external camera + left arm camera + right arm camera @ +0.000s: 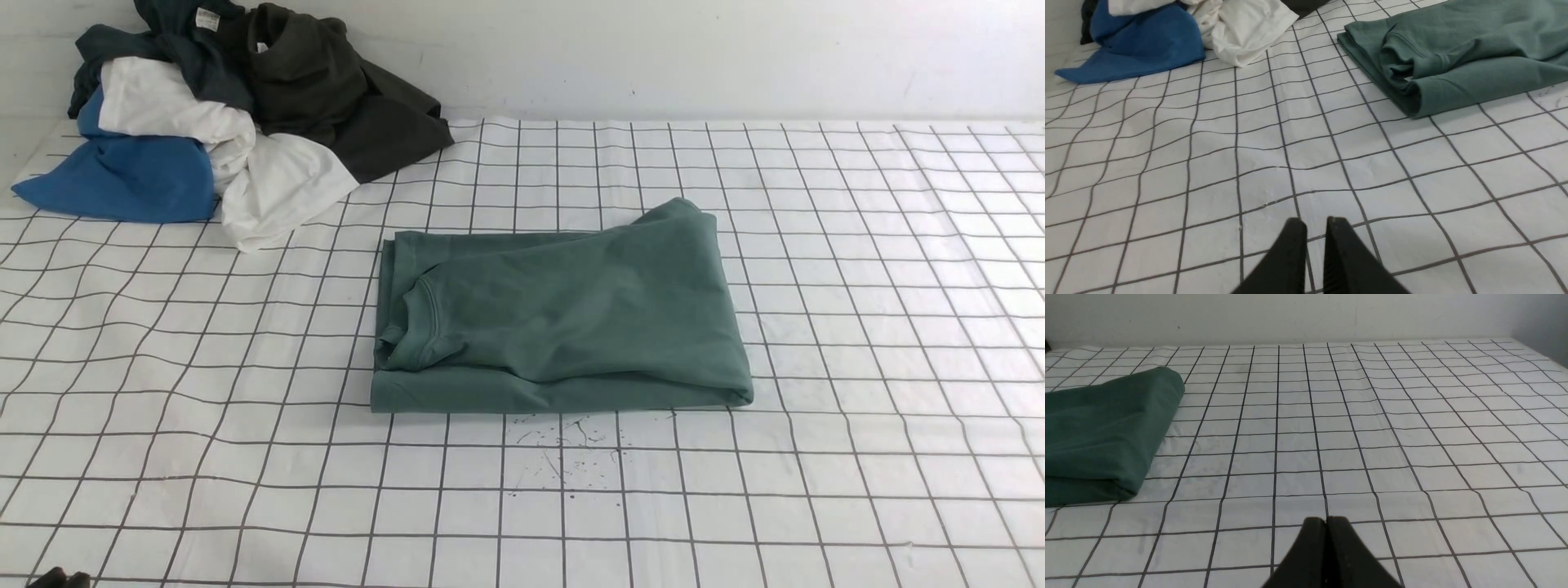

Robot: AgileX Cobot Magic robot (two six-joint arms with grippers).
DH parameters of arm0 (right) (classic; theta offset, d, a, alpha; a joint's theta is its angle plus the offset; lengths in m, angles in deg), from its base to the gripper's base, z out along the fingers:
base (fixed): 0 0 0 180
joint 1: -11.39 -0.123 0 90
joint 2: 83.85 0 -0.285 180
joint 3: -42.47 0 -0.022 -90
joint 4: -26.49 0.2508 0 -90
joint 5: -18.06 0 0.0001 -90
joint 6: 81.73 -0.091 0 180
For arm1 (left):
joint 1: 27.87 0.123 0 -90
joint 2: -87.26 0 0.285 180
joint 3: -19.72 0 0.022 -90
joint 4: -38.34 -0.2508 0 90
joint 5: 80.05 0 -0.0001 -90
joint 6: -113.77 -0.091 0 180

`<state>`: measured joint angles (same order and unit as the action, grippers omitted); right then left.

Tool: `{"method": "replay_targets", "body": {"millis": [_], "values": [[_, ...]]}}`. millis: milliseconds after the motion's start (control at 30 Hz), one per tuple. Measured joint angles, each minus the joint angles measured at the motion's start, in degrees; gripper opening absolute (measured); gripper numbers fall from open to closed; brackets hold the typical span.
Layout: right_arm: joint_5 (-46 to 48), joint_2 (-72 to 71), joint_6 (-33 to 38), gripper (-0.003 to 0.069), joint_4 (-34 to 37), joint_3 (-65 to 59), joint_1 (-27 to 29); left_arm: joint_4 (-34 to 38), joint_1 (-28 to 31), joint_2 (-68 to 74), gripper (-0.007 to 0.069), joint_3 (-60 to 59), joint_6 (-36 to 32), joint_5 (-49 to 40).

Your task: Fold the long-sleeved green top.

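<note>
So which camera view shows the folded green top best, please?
The front view: it shows the whole green top, collar included. The left wrist view catches only its collar side; the right wrist view, only the opposite end.

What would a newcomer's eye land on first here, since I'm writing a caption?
Probably the green top, folded into a rough rectangle in the middle of the gridded white cloth. Next, the heap of dark, blue and white garments at the far left, by the wall.

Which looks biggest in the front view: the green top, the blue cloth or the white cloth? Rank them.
1. Green top
2. White cloth, partly covered
3. Blue cloth, partly covered.
</note>
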<state>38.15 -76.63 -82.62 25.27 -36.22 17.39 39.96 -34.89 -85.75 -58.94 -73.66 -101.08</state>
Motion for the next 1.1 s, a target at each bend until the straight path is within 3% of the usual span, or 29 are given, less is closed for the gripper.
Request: {"method": "replay_targets", "body": {"millis": [233,1100], "values": [[0.0,0.0,0.0,-0.001,0.0,0.0,0.0,0.34,3.03,0.0,0.0055,0.0,0.31,0.0],[0.0,0.0,0.0,-0.001,0.0,0.0,0.0,0.59,3.34,0.0,0.0055,0.0,0.45,0.25]]}}
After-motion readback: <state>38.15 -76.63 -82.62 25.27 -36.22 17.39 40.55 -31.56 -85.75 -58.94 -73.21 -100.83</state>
